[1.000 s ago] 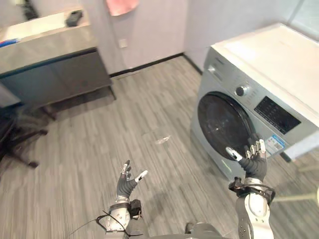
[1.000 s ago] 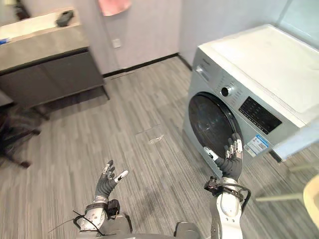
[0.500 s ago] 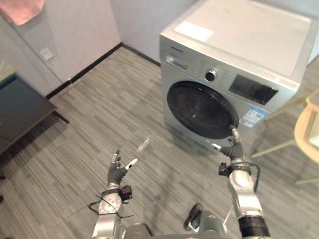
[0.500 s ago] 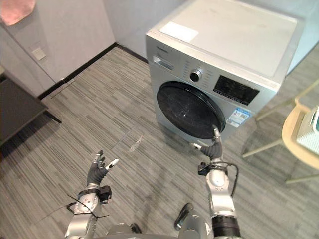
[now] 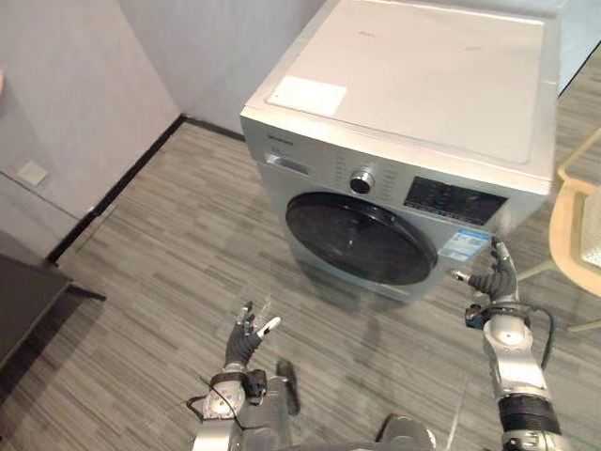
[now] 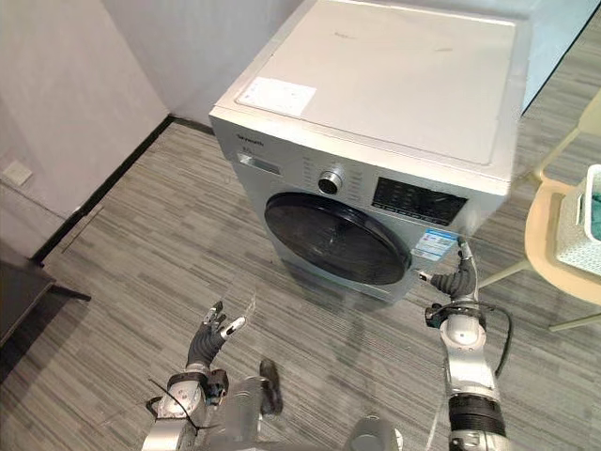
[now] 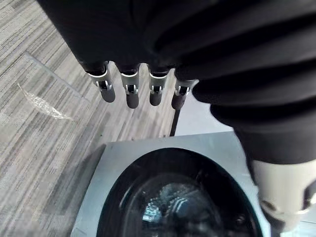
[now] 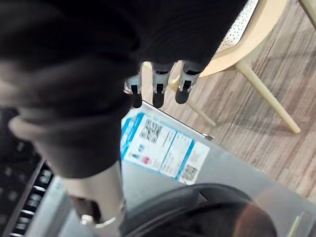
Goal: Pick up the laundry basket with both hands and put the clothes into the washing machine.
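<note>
Grey plank floor (image 5: 160, 254) with a fine streaked grain, pale walls with dark skirting. Found the washing machine (image 5: 413, 103) in the middle: boxy, silver-grey front, flat white top, round dark glass door (image 5: 362, 240) closed, a metal knob (image 5: 362, 179) above it and a blue-white sticker (image 5: 465, 245) beside it. Saw the laundry basket (image 6: 575, 230), white and perforated, resting on a beige chair (image 6: 540, 235) to the right of the machine, well apart from both hands, with a bit of teal inside, too small to tell. Held nothing in the left hand (image 5: 241, 343), raised high over the floor with fingers apart. Kept the right hand (image 5: 495, 282) spread too, just under the sticker. Compared with half a second before, looked more squarely at the machine; same open pose in both hands.
</note>
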`<state>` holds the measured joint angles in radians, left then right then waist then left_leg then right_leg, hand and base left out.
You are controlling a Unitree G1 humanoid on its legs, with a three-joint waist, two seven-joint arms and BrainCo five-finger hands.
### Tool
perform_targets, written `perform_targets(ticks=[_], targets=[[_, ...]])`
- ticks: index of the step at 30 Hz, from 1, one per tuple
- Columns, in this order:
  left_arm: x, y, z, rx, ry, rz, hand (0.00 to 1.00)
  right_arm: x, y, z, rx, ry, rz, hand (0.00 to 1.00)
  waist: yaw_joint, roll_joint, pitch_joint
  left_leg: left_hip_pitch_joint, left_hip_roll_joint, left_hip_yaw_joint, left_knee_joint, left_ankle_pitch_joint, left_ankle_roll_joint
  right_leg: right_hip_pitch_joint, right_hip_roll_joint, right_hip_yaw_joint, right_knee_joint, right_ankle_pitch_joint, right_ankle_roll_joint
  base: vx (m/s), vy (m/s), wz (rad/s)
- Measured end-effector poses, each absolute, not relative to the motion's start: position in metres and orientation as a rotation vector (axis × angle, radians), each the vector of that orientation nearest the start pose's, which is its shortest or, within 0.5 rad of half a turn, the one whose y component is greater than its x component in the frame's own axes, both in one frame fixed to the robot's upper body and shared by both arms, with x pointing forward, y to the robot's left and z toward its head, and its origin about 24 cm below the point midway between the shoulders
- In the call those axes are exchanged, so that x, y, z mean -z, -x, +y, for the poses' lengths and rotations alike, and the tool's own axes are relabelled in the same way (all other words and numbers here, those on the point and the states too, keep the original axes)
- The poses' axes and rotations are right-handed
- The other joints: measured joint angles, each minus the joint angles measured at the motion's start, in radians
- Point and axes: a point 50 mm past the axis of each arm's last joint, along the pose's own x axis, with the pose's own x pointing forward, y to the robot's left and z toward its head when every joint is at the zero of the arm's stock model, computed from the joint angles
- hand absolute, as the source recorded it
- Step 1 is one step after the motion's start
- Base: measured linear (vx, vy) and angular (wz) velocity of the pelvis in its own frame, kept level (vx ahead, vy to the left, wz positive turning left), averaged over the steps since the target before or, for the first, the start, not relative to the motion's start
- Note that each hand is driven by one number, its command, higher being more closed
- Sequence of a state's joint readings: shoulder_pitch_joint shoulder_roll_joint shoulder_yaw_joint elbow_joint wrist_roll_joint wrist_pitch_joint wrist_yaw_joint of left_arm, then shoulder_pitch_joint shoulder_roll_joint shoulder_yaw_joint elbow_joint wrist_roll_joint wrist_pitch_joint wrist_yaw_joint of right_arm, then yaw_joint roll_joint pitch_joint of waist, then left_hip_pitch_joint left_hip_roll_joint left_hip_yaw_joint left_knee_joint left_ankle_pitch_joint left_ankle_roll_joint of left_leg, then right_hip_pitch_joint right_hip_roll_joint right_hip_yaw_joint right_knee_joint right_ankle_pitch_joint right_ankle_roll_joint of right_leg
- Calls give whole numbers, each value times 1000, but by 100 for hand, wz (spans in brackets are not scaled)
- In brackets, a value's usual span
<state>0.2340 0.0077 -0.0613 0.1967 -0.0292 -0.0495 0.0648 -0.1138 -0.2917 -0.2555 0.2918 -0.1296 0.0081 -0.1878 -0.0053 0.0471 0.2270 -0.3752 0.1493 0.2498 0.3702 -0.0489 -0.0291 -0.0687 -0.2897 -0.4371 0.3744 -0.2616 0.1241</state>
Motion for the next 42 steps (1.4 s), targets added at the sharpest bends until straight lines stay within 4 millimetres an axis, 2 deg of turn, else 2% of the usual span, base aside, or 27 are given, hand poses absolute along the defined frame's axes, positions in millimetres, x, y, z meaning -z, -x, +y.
perform_targets(ticks=[3,5,6,7,8,9,10,11,16,17,20,22,25,27,28,30,32,33,35,36,38,40,41,42], targets=[[44,-192,151,-32,-14,353,0,-34,-270,-280,433,362,143,0,-6,-11,7,-28,-43,-3,-57,17,25,-22,-20,-2,-36,34,2,203,86,33],[42,-195,140,36,-17,344,0,-32,-282,-279,416,355,167,0,-3,-4,12,-12,-61,-3,-117,37,41,-30,-25,0,-35,71,-5,180,63,17],[41,-196,134,57,-12,338,0,-33,-288,-277,401,366,170,0,1,6,17,0,-52,-3,-131,37,42,-59,-25,8,11,82,-23,142,6,-8],[39,-198,128,69,-1,326,0,-36,-292,-273,384,373,159,0,1,22,28,5,-36,-3,-139,39,39,-84,-11,31,20,55,-23,83,-31,-17],[37,-201,127,72,1,316,0,-38,-294,-272,378,377,150,0,2,28,32,5,-31,-2,-148,44,33,-94,0,37,-10,48,-22,35,-53,-15],[31,-208,125,77,0,289,0,-41,-297,-270,373,378,138,0,2,22,48,5,-32,2,-156,55,32,-102,13,41,-64,76,-38,13,-109,-4],[26,-216,125,80,-4,260,0,-44,-299,-270,371,379,129,0,4,21,70,4,-34,1,-166,65,18,-101,15,34,-75,84,-6,4,-142,-7],[22,-221,123,78,1,242,0,-46,-302,-268,369,374,119,0,7,31,88,6,-26,-1,-191,85,5,-108,30,32,-80,87,-4,-3,-137,-5],[22,-221,117,87,32,245,0,-48,-303,-267,370,353,113,0,5,25,129,26,-9,-4,-269,137,-19,-121,56,26,-79,86,-4,7,-64,-2],[21,-221,118,77,71,247,0,-61,-311,-270,376,374,80,0,7,24,151,16,-9,-4,-269,138,-18,-132,59,28,-78,86,-4,0,0,0],[21,-221,121,65,76,246,0,-75,-320,-277,353,509,79,0,10,20,176,1,-9,-6,-269,140,-14,-146,55,27,-78,90,-6,-14,20,2],[18,-223,129,34,75,229,0,-88,-335,-277,268,786,91,0,17,18,191,-19,-7,-4,-283,159,0,-173,61,29,-87,120,-11,-49,48,-6],[11,-225,132,14,79,189,0,-106,-348,-280,145,963,116,0,20,21,201,-19,-10,-4,-310,178,7,-179,63,30,-106,149,-10,-90,61,-4],[8,-226,134,4,87,175,0,-120,-353,-286,79,894,134,0,21,24,205,-24,-16,-6,-326,196,15,-185,61,29,-115,162,-10,-126,65,0],[8,-226,134,19,88,172,0,-131,-358,-286,24,789,138,0,22,24,205,-31,-20,-8,-331,206,16,-192,59,29,-118,162,-10,-144,55,-1],[5,-227,134,50,88,161,0,-154,-365,-284,-60,703,115,0,37,33,220,-34,-22,-14,-341,214,15,-199,61,27,-120,162,-10,-156,37,-4],[5,-227,133,81,91,159,0,-168,-367,-285,-119,625,120,0,50,47,228,-32,-18,-21,-358,225,2,-201,68,23,-120,162,-9,-165,18,3],[6,-225,133,95,89,163,0,-168,-367,-282,-175,568,132,0,54,48,228,-31,-14,-30,-371,229,-4,-202,75,17,-121,162,-10,-158,-4,8],[7,-224,135,101,80,170,0,-165,-366,-274,-263,492,144,0,63,48,228,-30,-10,-33,-378,236,-12,-201,83,7,-119,160,-13,-83,-29,3],[7,-224,135,103,80,169,0,-157,-364,-269,-310,481,162,0,76,48,228,-21,-8,-35,-387,242,-19,-200,86,7,-117,160,-14,-19,-36,0],[8,-223,136,94,81,172,0,-138,-353,-265,-355,450,180,0,76,46,227,-5,-6,-42,-403,263,-13,-187,92,2,-115,157,-16,59,-52,5],[6,-225,149,11,143,162,0,-70,-326,-251,-328,108,193,0,76,36,219,30,-14,-44,-408,270,-9,-153,83,-2,-113,142,-10,149,-58,7],[6,-225,154,-27,176,161,0,-56,-322,-246,-304,34,206,0,75,32,215,40,-16,-39,-409,270,-9,-145,80,0,-112,140,-9,135,-40,-2],[6,-226,164,-110,230,154,0,-20,-310,-233,-230,-114,268,0,75,27,195,62,-20,-29,-413,269,-9,-129,76,2,-110,134,-9,136,-46,1]])
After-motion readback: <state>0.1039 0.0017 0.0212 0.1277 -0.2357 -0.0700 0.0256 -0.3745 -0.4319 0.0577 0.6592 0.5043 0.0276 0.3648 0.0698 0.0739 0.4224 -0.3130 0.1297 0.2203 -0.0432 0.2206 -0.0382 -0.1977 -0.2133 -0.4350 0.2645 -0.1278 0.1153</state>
